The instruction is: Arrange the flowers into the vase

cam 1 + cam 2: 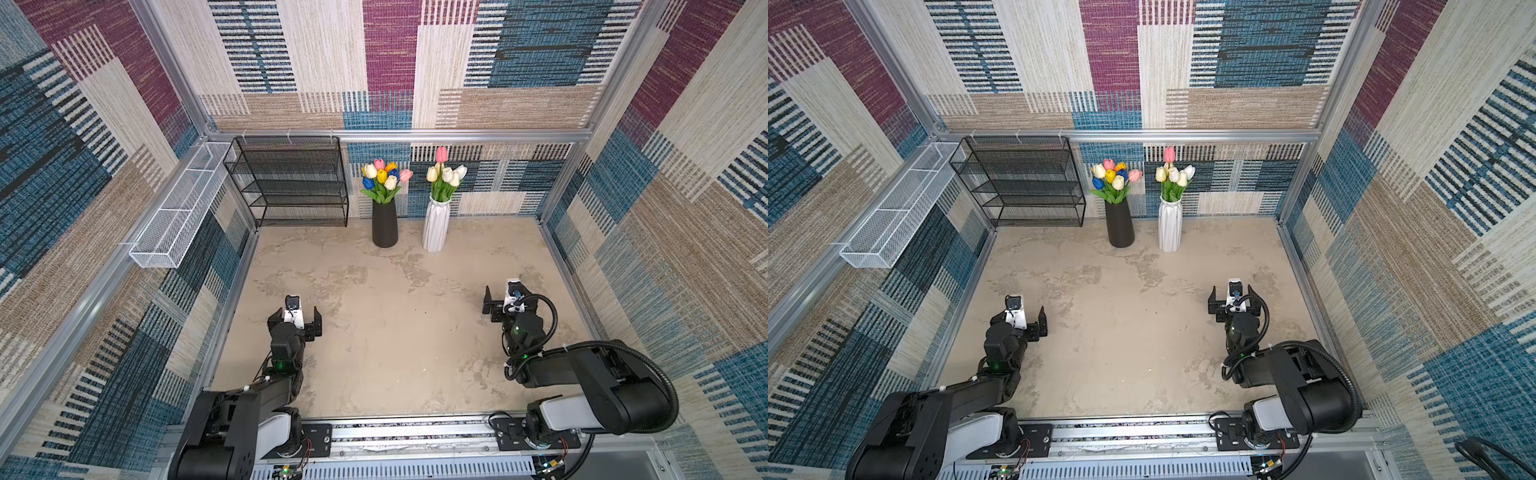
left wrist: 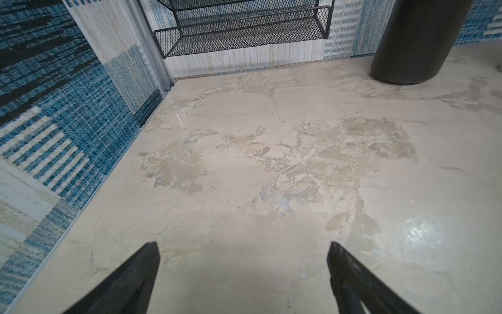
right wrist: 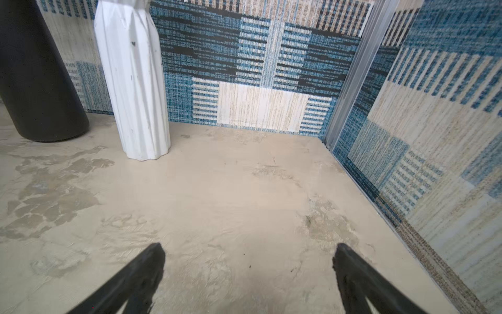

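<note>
Left gripper (image 2: 243, 244) and right gripper (image 3: 250, 246) gape wide, empty. The flowers (image 1: 384, 176) in the black vase (image 1: 385, 226) and white vase (image 1: 435, 228) look light and floppy; pinch stems gently above the rim.

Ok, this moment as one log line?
flowers: in black vase, white vase | left gripper: fingers open, empty | right gripper: fingers open, empty

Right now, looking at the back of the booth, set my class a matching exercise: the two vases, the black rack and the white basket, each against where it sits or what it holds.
Column A
1. black vase
2. white ribbed vase
3. black mesh rack
4. white mesh basket

Column B
a. fixed along the left side wall
b. holds cream tulips and a tall pink tulip
c. hangs on the back wall, by the left corner
d. holds mixed tulips: yellow, blue, pink, orange

Pairs: 1-d, 2-b, 3-c, 4-a
</note>
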